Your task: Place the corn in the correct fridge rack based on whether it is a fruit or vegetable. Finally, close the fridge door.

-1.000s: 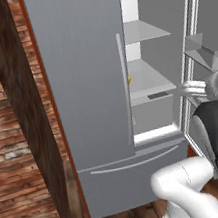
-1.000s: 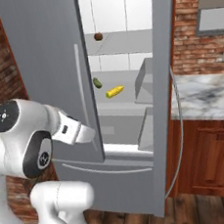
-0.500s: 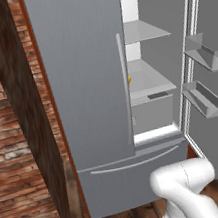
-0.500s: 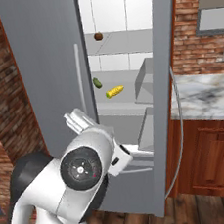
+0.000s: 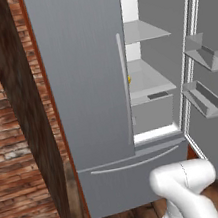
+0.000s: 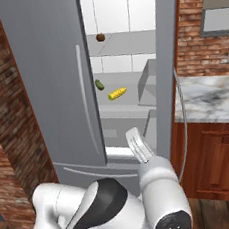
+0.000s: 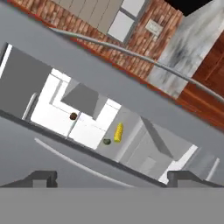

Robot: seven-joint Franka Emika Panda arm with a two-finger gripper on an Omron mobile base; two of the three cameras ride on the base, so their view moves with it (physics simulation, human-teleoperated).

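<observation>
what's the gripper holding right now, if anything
Nothing. The gripper is open and empty; the corn already lies on the fridge rack beside the cucumber.

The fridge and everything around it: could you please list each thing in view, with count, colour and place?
fridge: one, grey, left door shut, bottom drawer below
fridge door: one, grey, right side, standing open, with bins on its inner face
upper shelf: one, pale grey, inside the fridge
fridge rack: one, pale grey, below the upper shelf
corn: one, yellow, lying on the fridge rack
cucumber: one, dark green, on the fridge rack left of the corn
small round item: one, dark brown, on the upper shelf
counter: one, marbled grey top on wood cabinet, right of the fridge
brick wall: red-brown, left of the fridge
gripper: one, dark finger tips apart, pointed at the fridge opening
</observation>
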